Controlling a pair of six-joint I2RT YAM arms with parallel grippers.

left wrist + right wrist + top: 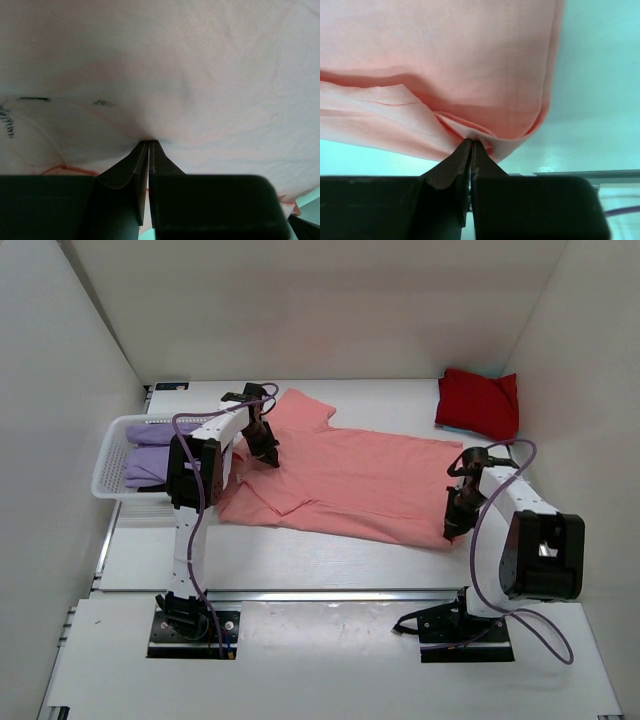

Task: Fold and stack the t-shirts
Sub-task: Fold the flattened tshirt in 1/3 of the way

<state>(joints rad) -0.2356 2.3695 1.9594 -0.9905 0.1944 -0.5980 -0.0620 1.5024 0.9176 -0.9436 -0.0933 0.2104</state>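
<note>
The salmon-pink t-shirt [350,475] lies spread across the middle of the table, collar end to the left. My left gripper [264,452] is shut on its cloth near the collar; in the left wrist view the gripper [150,141] pinches pale pink fabric [165,65] that fills the frame. My right gripper [457,523] is shut on the shirt's bottom right corner; in the right wrist view the gripper [471,140] pinches a folded hem corner [470,75]. A folded red t-shirt [479,403] lies at the back right. Lavender t-shirts [150,455] lie in the basket.
A white lattice basket [107,465] stands at the left edge, beside the left arm. White walls enclose the table on three sides. The front strip of table [300,560] lies between the shirt and the arm bases.
</note>
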